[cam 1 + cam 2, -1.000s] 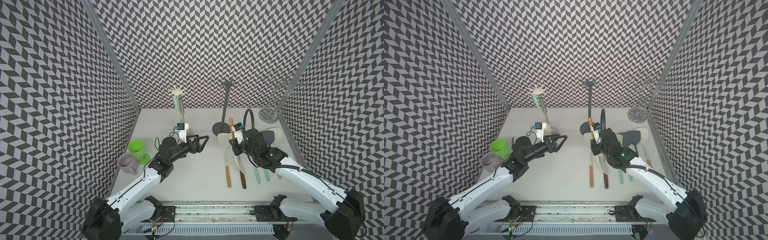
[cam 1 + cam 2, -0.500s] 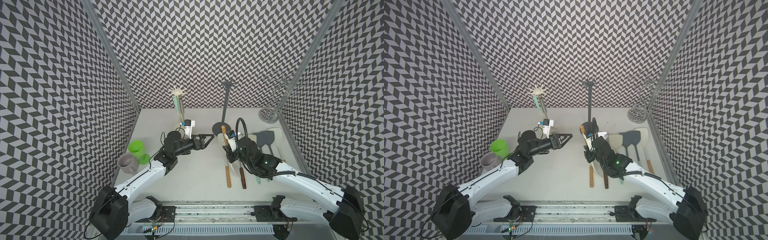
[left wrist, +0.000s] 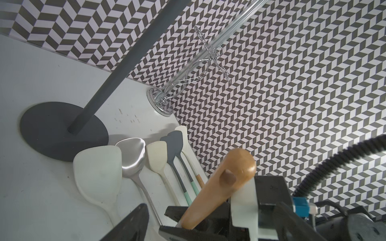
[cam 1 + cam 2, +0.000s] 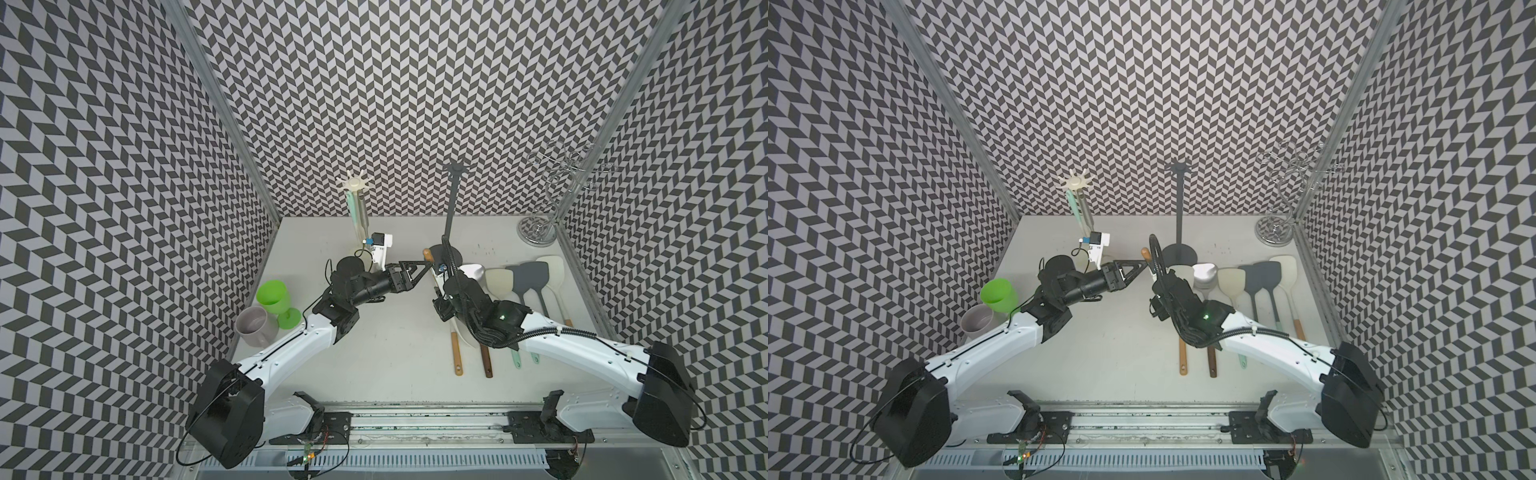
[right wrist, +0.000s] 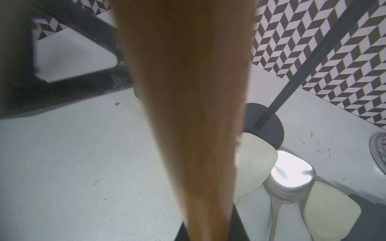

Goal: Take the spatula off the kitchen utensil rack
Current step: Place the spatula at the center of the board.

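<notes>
My right gripper point(image 4: 439, 287) is shut on the spatula, whose wooden handle point(image 4: 428, 255) sticks up out of the jaws point(image 5: 208, 233); its blade is partly hidden under the arm. It hangs on nothing. The dark kitchen utensil rack point(image 4: 451, 208) stands just behind it with bare hooks. My left gripper point(image 4: 429, 266) reaches in from the left, open, its tips at the handle's upper end. In the left wrist view the handle point(image 3: 221, 183) crosses close in front, with one of the left fingers point(image 3: 134, 222) beside it. In the right wrist view a left finger point(image 5: 83, 68) sits next to the handle point(image 5: 188, 104).
Several spatulas and a metal spoon point(image 4: 473, 272) lie in a row on the table to the right. A cream rack point(image 4: 356, 195) at the back carries a teal-handled utensil. A chrome mug tree point(image 4: 540, 226) fills the back right corner. A green cup point(image 4: 274, 297) and grey mug point(image 4: 254, 332) stand at left.
The right gripper carried the spatula left and nearer. The left gripper stretched right until its tips reached the handle's end.
</notes>
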